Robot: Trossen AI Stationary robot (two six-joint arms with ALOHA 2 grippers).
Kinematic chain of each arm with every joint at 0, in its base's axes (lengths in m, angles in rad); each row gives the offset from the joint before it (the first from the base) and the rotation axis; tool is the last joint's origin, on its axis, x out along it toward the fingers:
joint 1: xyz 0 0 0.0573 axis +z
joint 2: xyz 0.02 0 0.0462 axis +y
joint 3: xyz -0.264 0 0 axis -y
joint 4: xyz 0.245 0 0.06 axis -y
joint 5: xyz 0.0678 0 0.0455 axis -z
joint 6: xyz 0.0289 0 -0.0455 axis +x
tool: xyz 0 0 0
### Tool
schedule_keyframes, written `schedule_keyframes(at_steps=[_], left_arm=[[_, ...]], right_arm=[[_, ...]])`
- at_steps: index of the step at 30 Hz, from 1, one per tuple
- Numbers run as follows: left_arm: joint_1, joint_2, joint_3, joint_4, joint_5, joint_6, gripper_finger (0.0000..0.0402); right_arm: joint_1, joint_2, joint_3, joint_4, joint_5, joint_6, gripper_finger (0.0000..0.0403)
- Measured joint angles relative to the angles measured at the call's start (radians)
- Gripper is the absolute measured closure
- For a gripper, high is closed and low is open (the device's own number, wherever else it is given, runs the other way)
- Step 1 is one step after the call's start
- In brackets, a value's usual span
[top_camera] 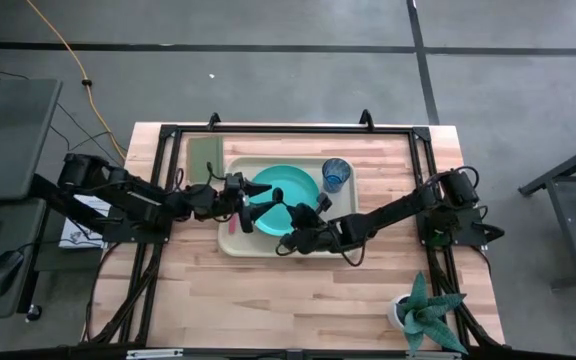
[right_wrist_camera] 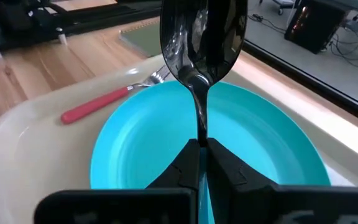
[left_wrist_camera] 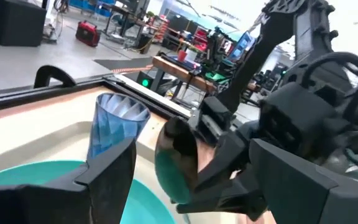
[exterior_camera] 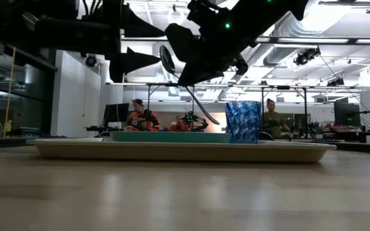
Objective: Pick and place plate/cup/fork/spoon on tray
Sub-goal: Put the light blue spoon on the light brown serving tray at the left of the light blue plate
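The beige tray (top_camera: 236, 243) lies mid-table and holds the teal plate (top_camera: 290, 183), the blue cup (top_camera: 336, 175) upright at its far right corner, and the pink-handled fork (right_wrist_camera: 95, 104) flat beside the plate on its left. My right gripper (right_wrist_camera: 201, 152) is shut on the spoon (right_wrist_camera: 202, 43) above the plate. My left gripper (left_wrist_camera: 173, 186) is open. Its fingers stand apart on either side of the spoon's dark bowl (left_wrist_camera: 174, 158); I see no touch. My right gripper pinches the spoon's thin neck (right_wrist_camera: 201, 127), just behind the bowl, between its two shut fingers. It comes from the table's right, slanting slightly down. The spoon is lifted clear above the plate and tilted, with the bowl (exterior_camera: 167, 59) high and the handle's free end (exterior_camera: 209, 115) lower.
A small olive-green flat rectangle (top_camera: 204, 155) lies beyond the tray's far left corner. A potted succulent (top_camera: 426, 312) stands at the table's near right. Bare wood spreads in front of the tray. People sit in the room behind (exterior_camera: 140, 115).
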Motion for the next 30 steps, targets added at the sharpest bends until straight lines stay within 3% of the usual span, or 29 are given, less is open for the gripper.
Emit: schedule_keyframes(at_steps=[18, 30], left_arm=[[-0.051, 0.133, 0.108, -0.014, -0.031, 0.038, 0.0106], [-0.051, 0.129, 0.108, -0.083, -0.162, 0.081, 0.0108]], right_arm=[[0.002, 0.000, 0.000, -0.034, -0.050, 0.017, 0.0403], [0.004, 0.000, 0.000, -0.060, 0.039, 0.014, 0.0403]])
